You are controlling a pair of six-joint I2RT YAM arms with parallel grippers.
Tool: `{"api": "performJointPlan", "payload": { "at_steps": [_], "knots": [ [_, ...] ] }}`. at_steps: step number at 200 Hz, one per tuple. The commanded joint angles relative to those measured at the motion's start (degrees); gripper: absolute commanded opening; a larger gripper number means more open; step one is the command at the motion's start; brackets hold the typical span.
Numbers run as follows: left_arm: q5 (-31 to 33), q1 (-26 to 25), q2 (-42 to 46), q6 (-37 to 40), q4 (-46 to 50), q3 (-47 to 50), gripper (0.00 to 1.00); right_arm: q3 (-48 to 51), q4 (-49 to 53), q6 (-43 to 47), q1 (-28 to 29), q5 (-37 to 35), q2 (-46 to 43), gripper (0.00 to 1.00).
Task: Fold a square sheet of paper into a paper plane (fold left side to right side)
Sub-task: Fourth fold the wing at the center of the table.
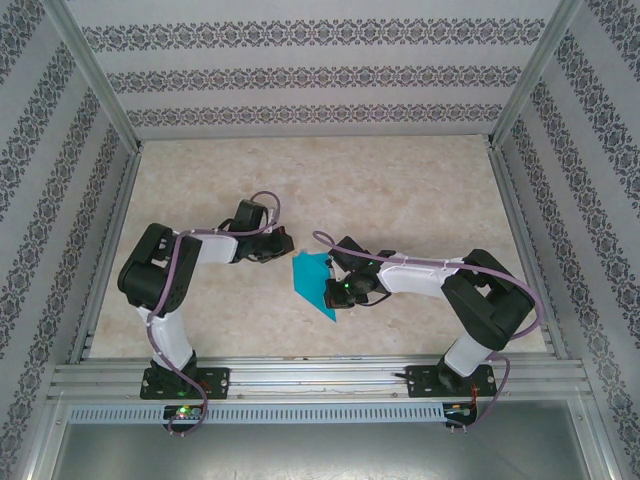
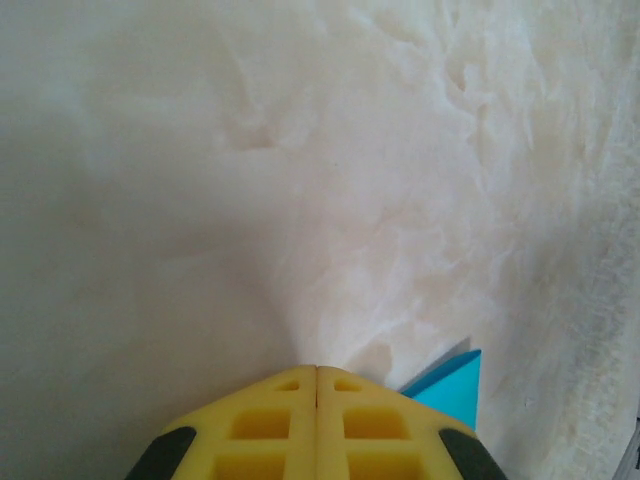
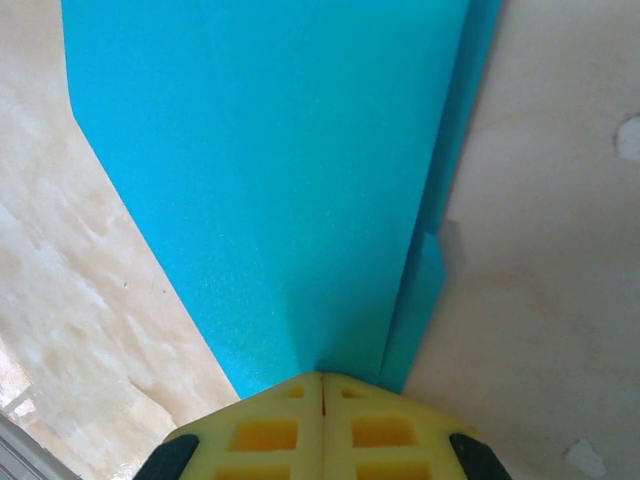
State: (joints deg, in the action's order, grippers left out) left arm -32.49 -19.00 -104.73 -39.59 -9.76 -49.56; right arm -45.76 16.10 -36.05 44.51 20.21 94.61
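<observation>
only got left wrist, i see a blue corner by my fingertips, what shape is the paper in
observer: top view shows the paper folded into a wedge, point toward the near edge
operator: where's the right gripper
observer: right gripper is shut, tips right where the paper narrows
operator: and my left gripper vs the sheet
observer: left gripper sits just beyond the paper's far left corner, not over it
</observation>
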Motion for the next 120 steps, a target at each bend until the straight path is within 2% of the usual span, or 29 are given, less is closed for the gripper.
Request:
{"api": "performJointPlan", "payload": {
  "at_steps": [1,26,45,83,120],
  "knots": [
    [0.98,0.03,6.86,2.40,1.47,2.89,0.03,3.22,8.54,-0.42,0.49,-6.76,3.74,0.00],
    [-0.36,-2.81,12.11,2.45,2.05,5.49,0.03,3.39,7.89,-0.73,0.24,-6.80,3.83,0.00],
    [-2.44,-5.98,12.90,0.26,-0.44,7.04,0.03,3.43,7.76,-0.84,0.15,-6.76,3.83,0.00],
    [-5.17,-10.74,7.48,-3.69,-6.68,6.45,0.03,3.48,7.72,-0.95,0.14,-6.77,3.74,0.00],
    [-4.49,-11.38,2.16,-2.31,-4.50,2.86,0.03,3.57,7.71,-0.95,0.14,-6.52,3.36,0.00]
  ]
}}
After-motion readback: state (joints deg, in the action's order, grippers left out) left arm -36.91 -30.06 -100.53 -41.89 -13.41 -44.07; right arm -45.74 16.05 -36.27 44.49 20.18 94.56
